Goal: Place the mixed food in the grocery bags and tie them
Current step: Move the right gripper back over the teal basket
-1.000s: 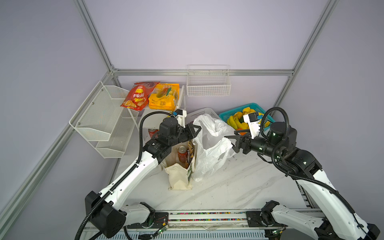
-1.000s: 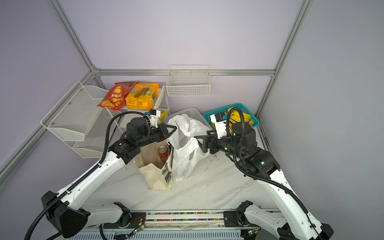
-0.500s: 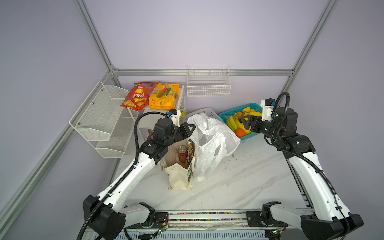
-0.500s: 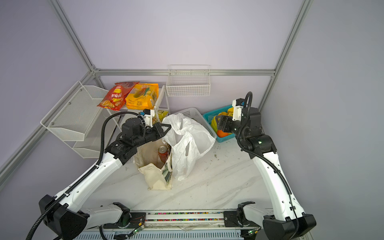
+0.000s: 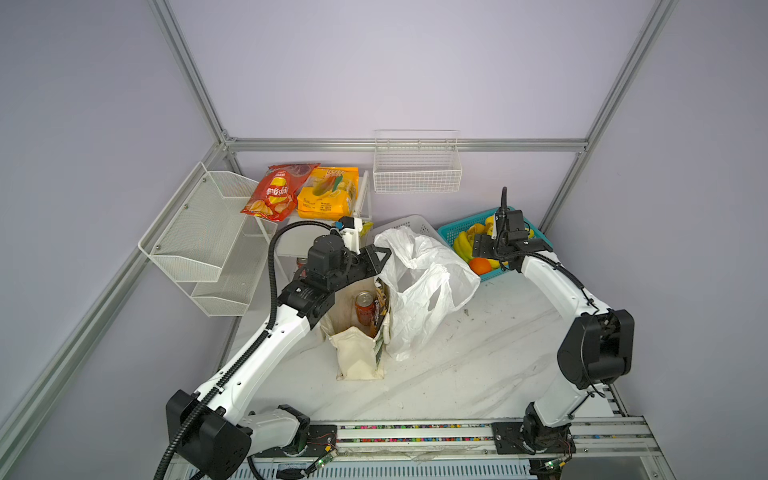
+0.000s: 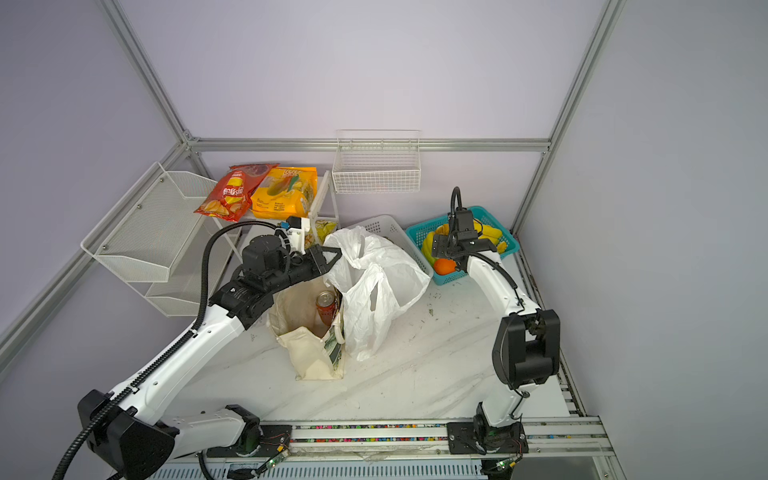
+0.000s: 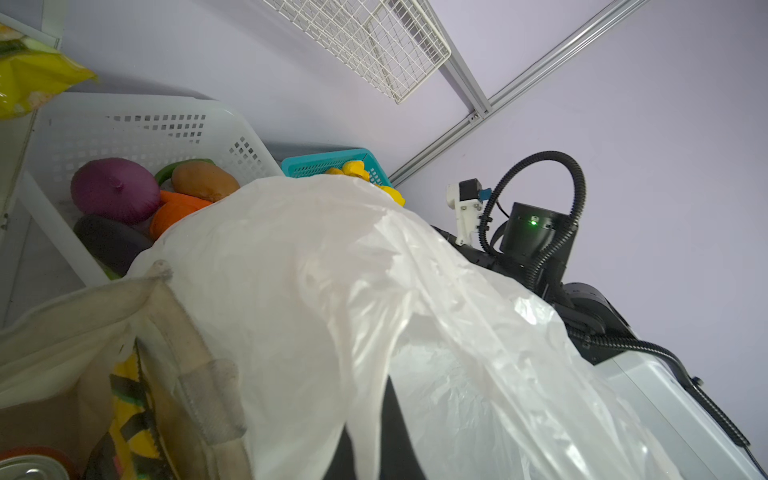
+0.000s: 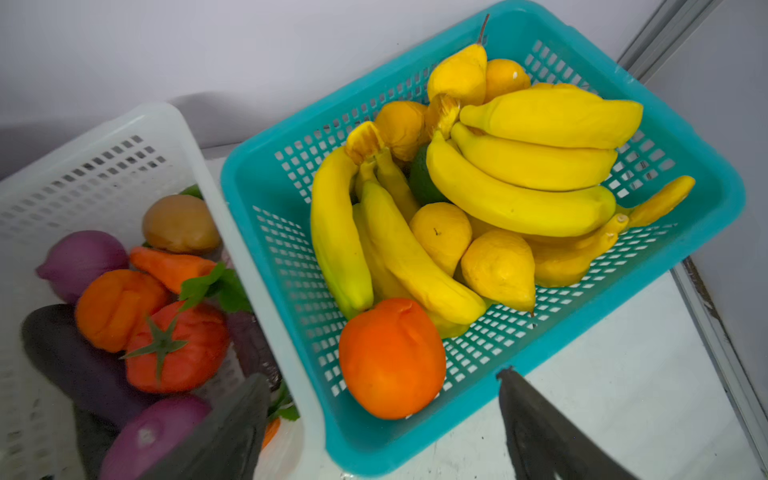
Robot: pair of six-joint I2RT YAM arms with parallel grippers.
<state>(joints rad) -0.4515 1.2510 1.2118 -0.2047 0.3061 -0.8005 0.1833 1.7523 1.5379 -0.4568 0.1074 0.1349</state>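
1. The right gripper (image 8: 381, 374) is seen wide open and empty. Its two dark fingers (image 8: 224, 432) are spread far apart.
2. An orange (image 8: 390, 353) is found straight ahead of this gripper, in line with the gap between the fingers. It does not look touched yet. It is round, so no long side has to be lined up.
3. The orange is sat in a corner of the teal basket (image 8: 245, 174), the corner nearest the gripper, and is pressed against the bananas (image 8: 519, 166).
4. A white basket (image 8: 124, 137) full of vegetables is set just beside the teal one, on the side toward the bags.
5. The left gripper (image 5: 381, 257) is closed tight. The edge of the plastic bag (image 5: 424, 282) looks pinched in it, so the bag's mouth is held up and open.
6. The tote (image 5: 357, 357) is stood on the counter (image 5: 478, 374), touching the plastic bag. A can (image 5: 364, 309) is stood upright inside it.
7. The orange is judged to be a job for the right arm, since it is far nearer and the left one is busy. A short reach forward and a squeeze are likely needed. After that the fruit would have to be carried across the white basket to the open bag.
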